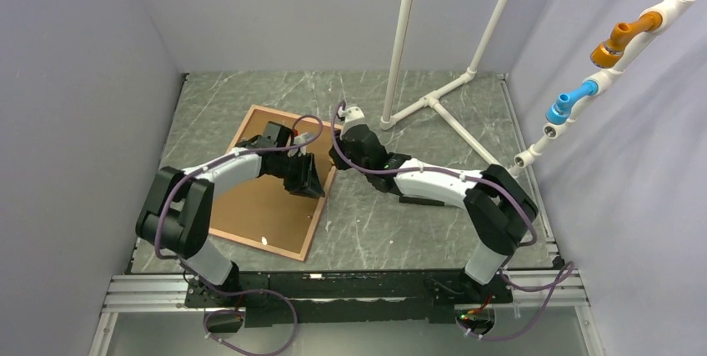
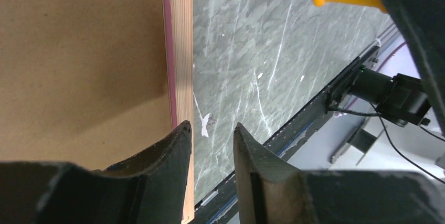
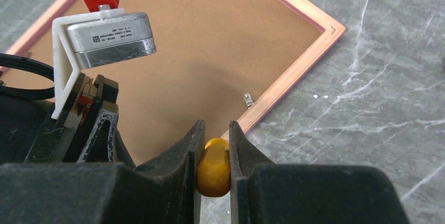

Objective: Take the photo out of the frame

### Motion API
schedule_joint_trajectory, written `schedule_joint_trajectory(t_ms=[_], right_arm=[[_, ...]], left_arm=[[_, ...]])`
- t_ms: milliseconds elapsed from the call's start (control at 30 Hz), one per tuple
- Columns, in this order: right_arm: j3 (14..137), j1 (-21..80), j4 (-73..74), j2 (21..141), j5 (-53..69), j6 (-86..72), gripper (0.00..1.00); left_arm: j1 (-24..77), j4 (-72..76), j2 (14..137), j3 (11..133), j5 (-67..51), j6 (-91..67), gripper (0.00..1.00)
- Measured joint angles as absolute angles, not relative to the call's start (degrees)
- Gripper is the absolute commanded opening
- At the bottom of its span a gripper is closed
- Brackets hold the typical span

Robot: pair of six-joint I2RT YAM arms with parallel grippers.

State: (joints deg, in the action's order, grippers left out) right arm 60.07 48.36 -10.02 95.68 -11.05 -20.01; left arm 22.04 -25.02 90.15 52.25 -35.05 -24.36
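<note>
status: the task is at an early stage. the frame lies face down on the left half of the table, turned diagonally, with one corner toward the far edge and one toward the near edge. the brown backing board sits inside the pink border and covers the whole opening. the photo is not visible in any view; it is judged to lie under the board, inside the frame. one small metal retaining clip shows on the inner side of the border, resting on the board. remaining steps, as judged: release the clips, lift out the board, withdraw the photo.

left arm: extends from its base across the frame. the left gripper is at the frame's right-hand edge, pointing down. its jaws stand apart with nothing between them; one finger is over the wooden border, the other over bare table just beside it.

right arm: reaches left across the middle of the table, with the right gripper just beside the same frame edge. its jaws are clamped on a yellow-handled tool, held above the border near the clip. the tool's tip is hidden, so contact with the frame cannot be determined.
</note>
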Motion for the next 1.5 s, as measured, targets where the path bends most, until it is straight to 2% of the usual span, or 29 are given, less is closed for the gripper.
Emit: schedule_joint_trajectory(t_ms=[267,567,1033,1500], right_arm=[[61.28,48.29,-11.64,100.07,-11.73,-19.99,0.00],[62.19,48.18,-11.64,101.97,-11.90,-19.92,0.00],[64.27,48.14,-9.21,101.27,-13.98,-17.26,0.00],[66.81,48.12,-12.01,106.21,-16.45,-13.32,0.00]], left_arm=[[21.69,-19.70,97.38,49.91,-41.85,-28.32,0.34],[21.45,-15.59,99.29,48.23,-45.12,-31.51,0.28],[20.53,-15.11,99.29,47.79,-45.21,-32.49,0.23],[19.86,-14.41,99.29,47.11,-45.41,-33.65,0.18]])
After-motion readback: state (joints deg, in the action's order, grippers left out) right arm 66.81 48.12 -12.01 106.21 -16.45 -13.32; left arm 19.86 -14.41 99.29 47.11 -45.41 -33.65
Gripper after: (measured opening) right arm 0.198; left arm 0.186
